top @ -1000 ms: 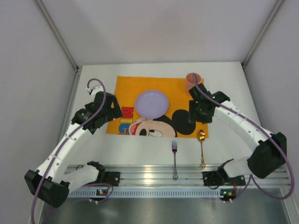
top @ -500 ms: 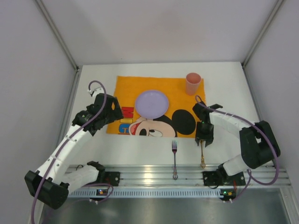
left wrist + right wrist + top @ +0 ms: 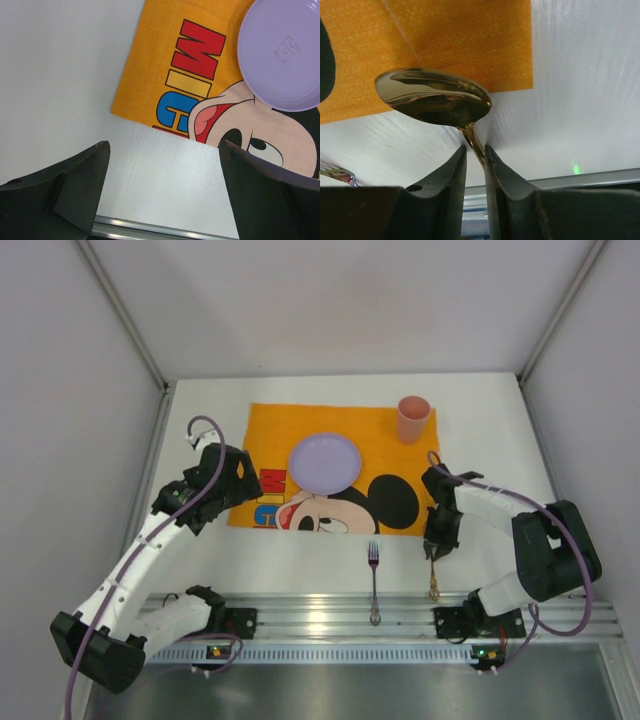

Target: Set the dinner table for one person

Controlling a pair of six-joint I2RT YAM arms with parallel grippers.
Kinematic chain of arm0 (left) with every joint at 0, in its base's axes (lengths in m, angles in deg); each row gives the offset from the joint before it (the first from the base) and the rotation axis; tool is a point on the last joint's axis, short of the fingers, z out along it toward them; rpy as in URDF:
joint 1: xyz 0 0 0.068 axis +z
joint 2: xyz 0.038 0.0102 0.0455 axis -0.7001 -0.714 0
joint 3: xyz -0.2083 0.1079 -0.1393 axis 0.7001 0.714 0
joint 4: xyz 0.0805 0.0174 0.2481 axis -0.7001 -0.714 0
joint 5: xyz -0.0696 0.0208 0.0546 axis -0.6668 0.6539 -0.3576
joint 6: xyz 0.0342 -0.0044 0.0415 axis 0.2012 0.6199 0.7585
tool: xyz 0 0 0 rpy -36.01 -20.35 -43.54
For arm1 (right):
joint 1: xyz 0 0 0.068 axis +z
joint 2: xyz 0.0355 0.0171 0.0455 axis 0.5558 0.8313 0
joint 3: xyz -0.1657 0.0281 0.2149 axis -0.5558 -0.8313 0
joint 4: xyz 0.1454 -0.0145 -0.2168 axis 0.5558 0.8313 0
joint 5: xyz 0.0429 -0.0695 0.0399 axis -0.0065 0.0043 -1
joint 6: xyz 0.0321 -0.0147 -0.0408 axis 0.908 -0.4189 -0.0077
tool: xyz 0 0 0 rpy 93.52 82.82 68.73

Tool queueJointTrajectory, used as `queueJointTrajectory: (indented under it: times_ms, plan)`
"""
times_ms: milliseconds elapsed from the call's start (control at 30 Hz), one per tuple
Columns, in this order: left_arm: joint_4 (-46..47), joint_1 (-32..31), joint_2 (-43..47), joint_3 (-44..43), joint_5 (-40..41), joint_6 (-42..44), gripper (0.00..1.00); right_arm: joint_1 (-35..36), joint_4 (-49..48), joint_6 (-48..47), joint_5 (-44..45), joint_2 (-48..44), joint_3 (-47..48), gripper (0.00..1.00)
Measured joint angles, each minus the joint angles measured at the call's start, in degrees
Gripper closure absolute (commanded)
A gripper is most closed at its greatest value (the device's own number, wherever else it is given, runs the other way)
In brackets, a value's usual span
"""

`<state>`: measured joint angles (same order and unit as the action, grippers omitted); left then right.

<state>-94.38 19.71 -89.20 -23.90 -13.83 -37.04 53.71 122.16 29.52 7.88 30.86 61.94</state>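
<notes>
On the white dinner table [image 3: 480, 410] lies an orange Mickey Mouse placemat [image 3: 270, 425] with a lilac plate [image 3: 325, 462] and a pink cup [image 3: 413, 418] on it. A gold spoon [image 3: 435, 97] lies with its bowl over the mat's near edge, by the right corner, its handle [image 3: 433, 585] pointing toward me. My right gripper [image 3: 475, 148] is down over the spoon's neck, its jaws narrowed to a slim gap around it. The right finger touches the neck and the left one stands a hair off. A fork [image 3: 373, 575] lies left of the spoon. My left gripper [image 3: 164, 145] hovers wide open at the mat's near left corner, holding nothing.
A metal rail [image 3: 320, 615] runs along the table's near edge, under the ends of the fork and spoon handles. Grey walls enclose the table on the left, right and back.
My right arm swung back from the cup to the spoon and came down over its neck, its jaws narrowing steadily. The left arm barely shifted.
</notes>
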Motion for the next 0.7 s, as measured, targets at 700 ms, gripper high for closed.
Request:
queueJointTrajectory:
  times_ms: [700]
  plan:
    - [0.4, 0.0, -3.0, -0.3, -1.2, 1.0, 0.05, 2.4, 7.9, -1.5, 4.2, -3.5, 15.4, 1.0]
